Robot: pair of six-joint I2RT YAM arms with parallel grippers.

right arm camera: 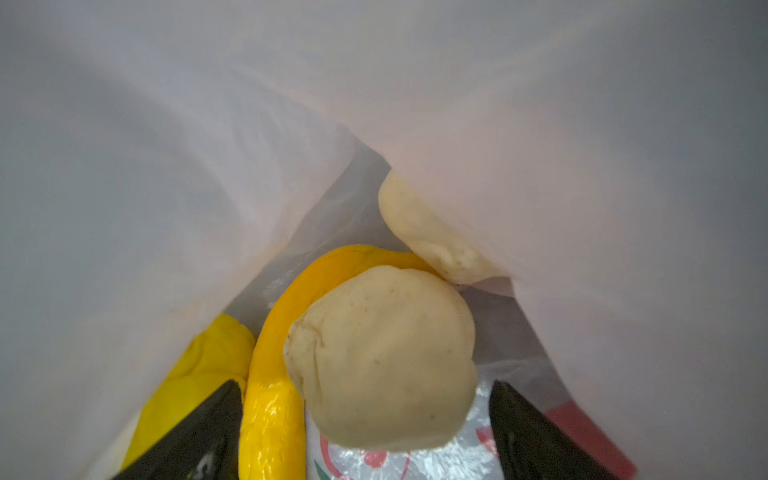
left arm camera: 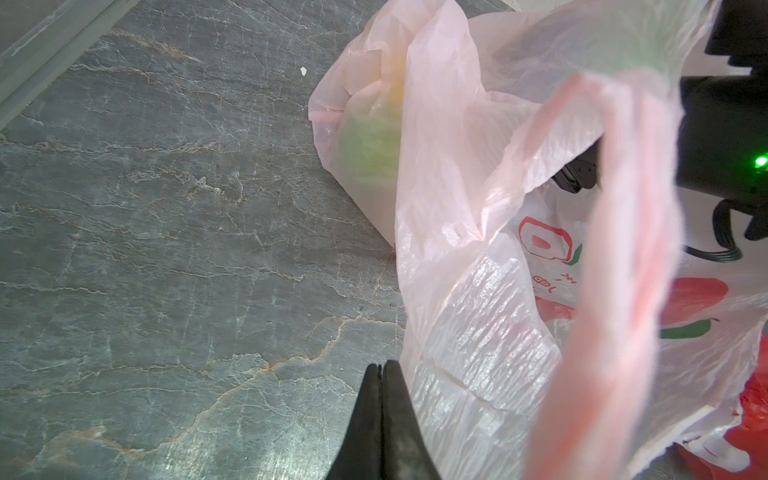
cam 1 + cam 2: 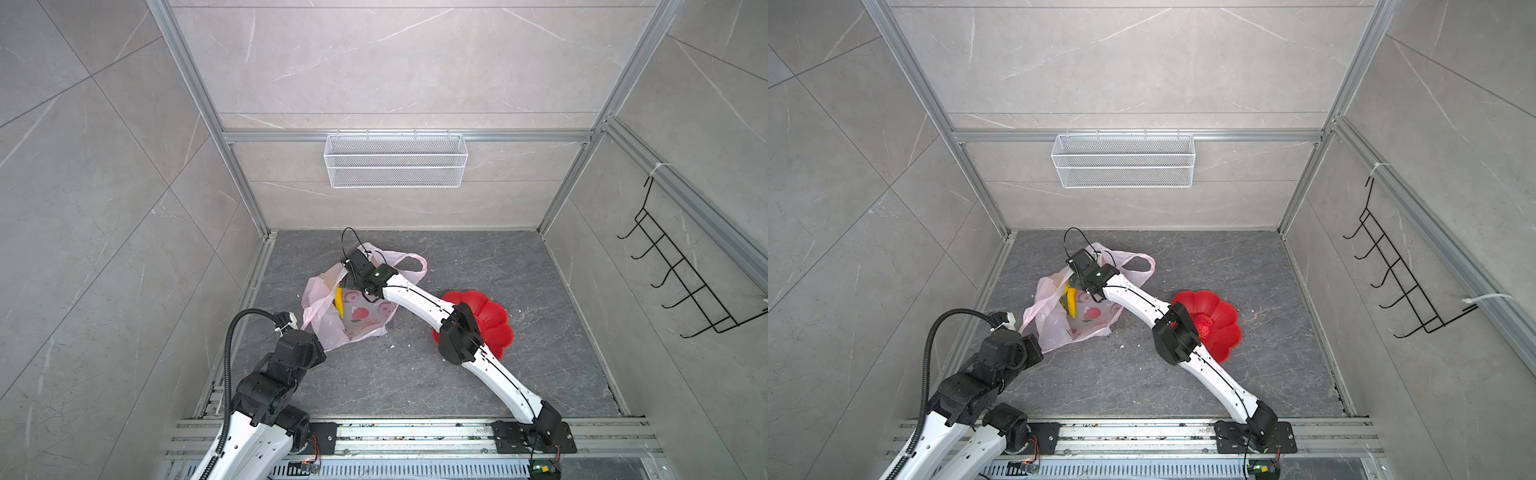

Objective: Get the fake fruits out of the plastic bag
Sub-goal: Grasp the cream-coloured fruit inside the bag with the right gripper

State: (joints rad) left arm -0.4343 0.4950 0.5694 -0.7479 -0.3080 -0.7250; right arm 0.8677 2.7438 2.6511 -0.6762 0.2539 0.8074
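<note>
1. I see the plastic bag (image 3: 361, 320) lying left of centre in both top views, on the dark table (image 3: 478, 386).
2. My right gripper (image 1: 365, 390) is inside it, jaws wide, straddling a beige piece (image 1: 382, 353) and the banana (image 1: 270, 374).
3. A second beige piece (image 1: 428, 232) touches the banana.
4. My left gripper (image 2: 381, 368) is closed tight, the bag film just beside it. I cannot tell whether it pinches any.
5. I see no fruit in the red dish (image 3: 1223, 307), right of centre.

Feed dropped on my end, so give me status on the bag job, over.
Left gripper shut beside plastic bag. Right gripper open inside it, straddling beige piece and banana. No fruit seen in dish yet. Film sags over fruits.
</note>
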